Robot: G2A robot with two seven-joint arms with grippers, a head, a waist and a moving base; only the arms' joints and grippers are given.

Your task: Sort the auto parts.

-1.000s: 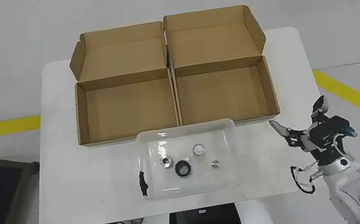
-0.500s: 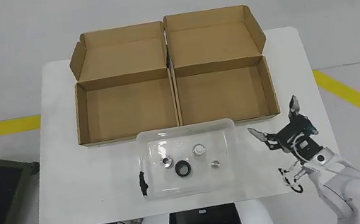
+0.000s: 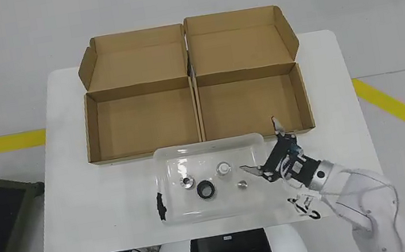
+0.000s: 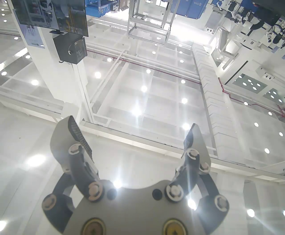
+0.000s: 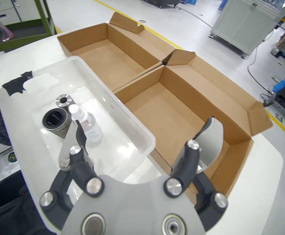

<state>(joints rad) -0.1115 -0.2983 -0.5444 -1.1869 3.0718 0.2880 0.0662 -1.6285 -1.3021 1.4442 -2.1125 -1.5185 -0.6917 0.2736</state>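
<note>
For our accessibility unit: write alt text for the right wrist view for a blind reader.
The right end effector hangs open above one end of a clear tray holding a small bottle, a bearing and a metal bushing. Two open, empty cardboard boxes sit beside the tray on a white table.

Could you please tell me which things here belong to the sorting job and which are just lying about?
Job: clear tray, bushing, bearing, small bottle, small metal part, left box, right box, right end effector, open at the tray's end.
Lying about: black tape, green rack, grey cabinet.
</note>
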